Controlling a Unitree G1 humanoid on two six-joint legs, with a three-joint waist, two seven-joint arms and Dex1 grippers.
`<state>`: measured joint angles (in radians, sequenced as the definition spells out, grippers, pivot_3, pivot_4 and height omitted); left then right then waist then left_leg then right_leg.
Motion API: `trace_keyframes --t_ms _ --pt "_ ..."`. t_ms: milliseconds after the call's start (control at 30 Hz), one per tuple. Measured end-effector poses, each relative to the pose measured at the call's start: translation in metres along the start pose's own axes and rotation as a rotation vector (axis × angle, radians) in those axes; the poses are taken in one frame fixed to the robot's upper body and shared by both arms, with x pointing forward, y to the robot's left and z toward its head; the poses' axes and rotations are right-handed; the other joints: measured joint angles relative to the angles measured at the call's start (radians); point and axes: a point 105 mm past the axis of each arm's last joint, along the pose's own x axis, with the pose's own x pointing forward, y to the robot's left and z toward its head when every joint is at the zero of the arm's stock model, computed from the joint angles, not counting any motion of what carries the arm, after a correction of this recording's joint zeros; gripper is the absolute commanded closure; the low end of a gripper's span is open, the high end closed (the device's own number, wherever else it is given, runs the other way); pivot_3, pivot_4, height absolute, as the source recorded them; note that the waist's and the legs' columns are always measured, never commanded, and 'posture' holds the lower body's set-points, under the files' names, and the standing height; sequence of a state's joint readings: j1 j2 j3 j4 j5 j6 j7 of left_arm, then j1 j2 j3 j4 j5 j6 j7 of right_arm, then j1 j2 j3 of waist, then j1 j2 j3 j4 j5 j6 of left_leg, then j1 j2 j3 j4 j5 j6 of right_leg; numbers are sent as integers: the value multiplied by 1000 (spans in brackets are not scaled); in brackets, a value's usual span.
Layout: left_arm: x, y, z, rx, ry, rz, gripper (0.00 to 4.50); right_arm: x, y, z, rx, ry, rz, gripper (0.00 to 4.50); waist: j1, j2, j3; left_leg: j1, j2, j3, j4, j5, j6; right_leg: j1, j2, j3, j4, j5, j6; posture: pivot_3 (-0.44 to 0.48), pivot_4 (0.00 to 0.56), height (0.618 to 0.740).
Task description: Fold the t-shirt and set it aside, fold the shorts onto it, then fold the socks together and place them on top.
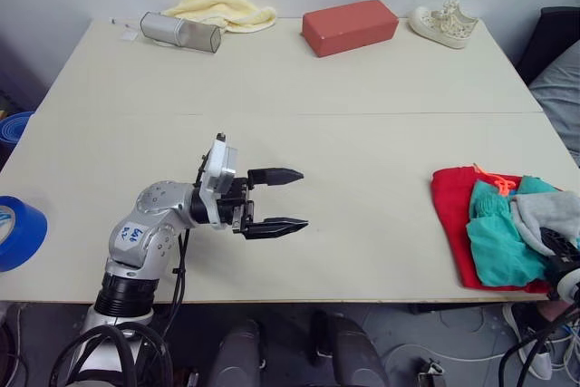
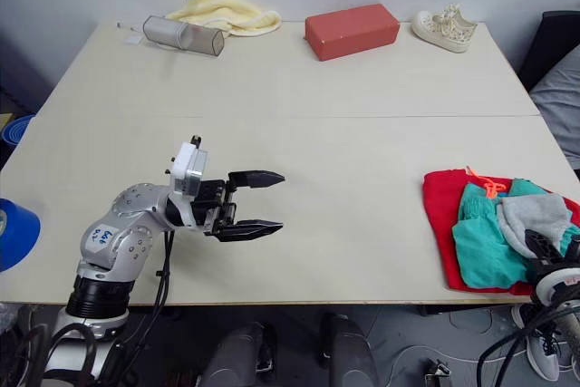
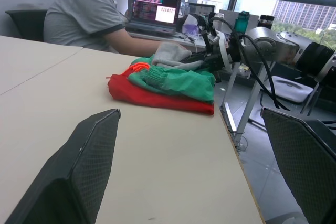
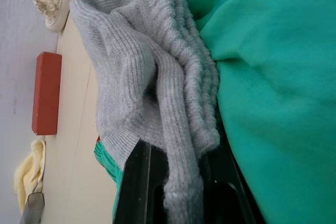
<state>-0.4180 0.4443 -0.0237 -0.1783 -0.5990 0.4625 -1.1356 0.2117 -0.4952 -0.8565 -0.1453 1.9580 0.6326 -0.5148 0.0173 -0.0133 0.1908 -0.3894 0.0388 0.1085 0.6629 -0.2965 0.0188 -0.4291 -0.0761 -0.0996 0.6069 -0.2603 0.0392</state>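
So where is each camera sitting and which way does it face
Left eye: on the head, looking down over the table; left gripper open, fingers apart.
Right eye: same scene, shifted; socks on shorts on t-shirt.
Left wrist: low over the table, facing the pile and a seated person; own fingers below.
Right wrist: right gripper shut on the socks.
Both wrist views share the socks.

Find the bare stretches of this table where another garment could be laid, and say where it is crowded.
Bare: the table between the left gripper and the t-shirt, and the middle band before the red block. Crowded: the far edge, and the right corner where shorts and socks lie stacked.
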Motion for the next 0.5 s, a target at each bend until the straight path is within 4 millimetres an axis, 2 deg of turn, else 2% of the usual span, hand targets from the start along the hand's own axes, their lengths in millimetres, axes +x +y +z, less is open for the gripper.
trace_keyframes --t_ms 133,400,433,500 --pt "-1 0 0 9 0 3 0 -1 5 5 -5 -6 7 3089 1 0 0 0 0 1 0 0 0 0 0 1 -1 1 1 0 150 740" --pt "-5 4 -4 15 8 15 0 -22 7 13 -73 -10 6 340 9 0 0 -1 0 0 -1 0 1 0 0 1 -3 0 2 0 150 740" --pt "-5 4 -5 15 9 16 0 -27 5 14 -95 -10 0 49 9 0 0 -2 0 0 -1 -1 1 0 0 0 -3 0 2 0 150 740" --pt "-6 5 -7 19 14 11 0 -41 0 16 -148 -7 -9 49 11 1 0 -2 -1 -1 -3 -1 1 0 0 0 -5 0 3 0 150 740"
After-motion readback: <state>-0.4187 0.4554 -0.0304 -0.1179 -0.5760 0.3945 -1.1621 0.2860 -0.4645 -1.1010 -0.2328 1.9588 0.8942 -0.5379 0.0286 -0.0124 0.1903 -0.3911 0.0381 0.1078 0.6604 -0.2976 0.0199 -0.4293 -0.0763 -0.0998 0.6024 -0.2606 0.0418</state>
